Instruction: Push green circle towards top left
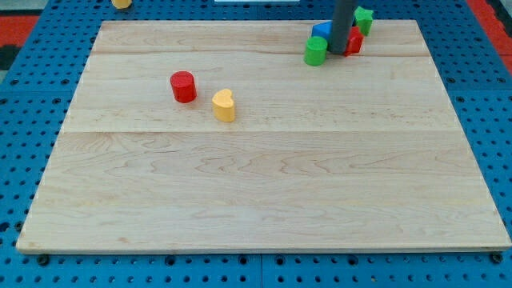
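The green circle stands on the wooden board near the view's top, right of centre. My tip is down at the board just right of the green circle, close to it or touching. The rod partly hides a blue block and a red block behind it. Another green block sits further to the top right.
A red cylinder and a yellow heart-shaped block sit left of centre. A yellow block lies off the board at the top left. Blue pegboard surrounds the board.
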Action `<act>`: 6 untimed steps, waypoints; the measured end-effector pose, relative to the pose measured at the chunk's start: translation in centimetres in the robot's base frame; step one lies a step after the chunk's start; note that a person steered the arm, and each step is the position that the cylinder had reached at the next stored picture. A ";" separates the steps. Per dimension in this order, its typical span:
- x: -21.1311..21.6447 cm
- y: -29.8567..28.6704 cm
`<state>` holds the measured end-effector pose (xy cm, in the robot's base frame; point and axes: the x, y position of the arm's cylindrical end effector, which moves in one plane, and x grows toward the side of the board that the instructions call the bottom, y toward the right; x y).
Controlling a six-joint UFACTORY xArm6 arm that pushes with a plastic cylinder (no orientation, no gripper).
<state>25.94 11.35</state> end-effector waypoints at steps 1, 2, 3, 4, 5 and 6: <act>0.7 -10.6; 2.5 -8.4; 5.9 -7.7; 4.2 -15.0; -0.5 -24.6; -4.2 -29.6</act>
